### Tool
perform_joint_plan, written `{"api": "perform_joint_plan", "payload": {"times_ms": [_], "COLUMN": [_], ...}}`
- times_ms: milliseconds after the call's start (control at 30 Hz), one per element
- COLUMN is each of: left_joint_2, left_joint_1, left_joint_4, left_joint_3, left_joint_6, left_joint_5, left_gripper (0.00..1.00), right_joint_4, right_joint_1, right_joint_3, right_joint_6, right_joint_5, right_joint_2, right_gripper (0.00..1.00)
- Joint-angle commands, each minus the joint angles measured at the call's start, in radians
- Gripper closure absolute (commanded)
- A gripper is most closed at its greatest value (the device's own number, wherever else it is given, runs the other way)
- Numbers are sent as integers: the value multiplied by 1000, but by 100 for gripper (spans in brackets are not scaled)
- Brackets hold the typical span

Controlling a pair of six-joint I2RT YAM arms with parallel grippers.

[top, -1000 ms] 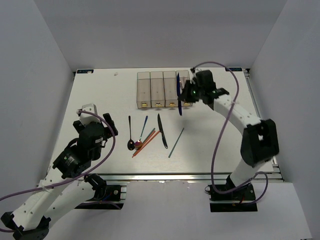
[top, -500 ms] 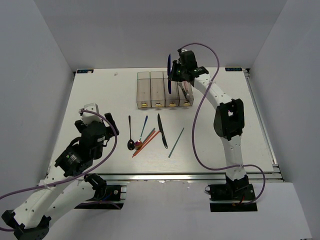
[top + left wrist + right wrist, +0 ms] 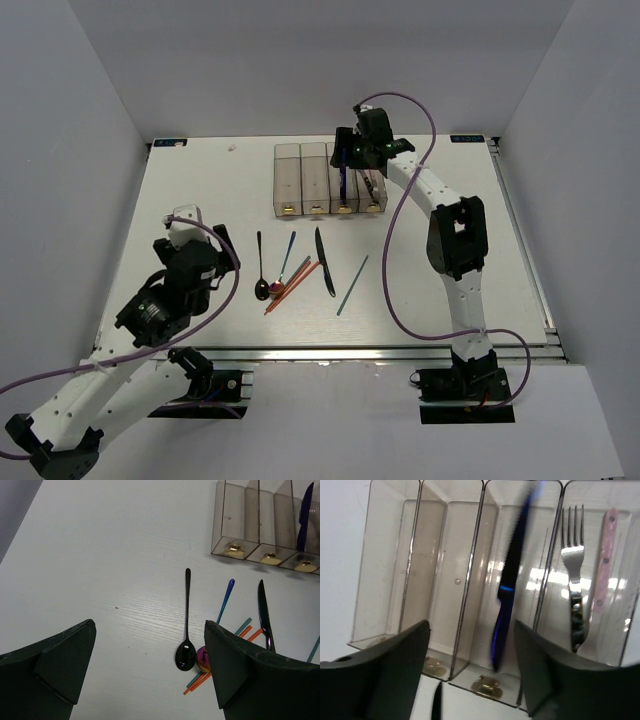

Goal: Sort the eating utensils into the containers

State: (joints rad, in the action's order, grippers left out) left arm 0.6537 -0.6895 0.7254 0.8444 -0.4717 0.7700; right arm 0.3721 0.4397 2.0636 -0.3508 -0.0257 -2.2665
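Blue knife point(image 3: 512, 565) gets its own bin!
Right end effector point(image 3: 470, 630) gapes open over the containers point(image 3: 415, 555), letting it go; left end effector point(image 3: 150, 625) open, waiting.

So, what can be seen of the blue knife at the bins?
The blue knife is slim, dark blue and glossy like metal, with a serrated blade edge, and looks motion-blurred. It is in the third bin from the left, lengthwise and tilted, handle toward the yellow-tab end, blade tip over the far rim. The right end effector is open and not touching it. Whether it rests on the bin floor cannot be told.
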Motion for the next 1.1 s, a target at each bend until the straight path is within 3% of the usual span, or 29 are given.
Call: {"api": "perform_joint_plan", "payload": {"times_ms": [0,33,67,200,333,367,433,467,500,700,933,1067], "left_joint_2": [75,93,113,289,543,601,713,825,880,1182,1274,1301], "left_joint_1": [-1,-1,-1,-1,-62,-130,-189,-218,-226,-231,-235,-237], "left_joint_4": [9,-1,-9,-73,-67,-55,-21,-3,6,37,26,6], "left_joint_3": [33,39,45,103,209,241,350,389,424,654,630,624], "left_joint_6": [-24,-30,-42,-135,-269,-301,-378,-419,-438,-488,-571,-575], "left_joint_5": [29,14,-3,-98,-109,-75,1,6,0,-70,-161,-213], "left_gripper": [2,2,2,2,2,2,2,2,2,6,18,21], "right_joint_4": [-39,-26,3,83,108,76,9,-33,-59,45,-13,-33], "right_joint_1": [-4,-6,-6,-13,-4,-2,-21,-50,-56,-76,-79,-81], "right_joint_3": [16,57,79,144,-26,-181,-334,-478,-535,-800,-1045,-1091], "right_joint_6": [32,38,42,64,64,43,-30,27,111,90,61,53], "right_joint_5": [6,7,16,76,298,375,339,134,98,170,120,76], "right_joint_2": [30,32,35,123,371,437,614,716,763,984,1095,1098], "right_gripper": [23,13,11,11,11,11,11,11,11,11,11,11]}}
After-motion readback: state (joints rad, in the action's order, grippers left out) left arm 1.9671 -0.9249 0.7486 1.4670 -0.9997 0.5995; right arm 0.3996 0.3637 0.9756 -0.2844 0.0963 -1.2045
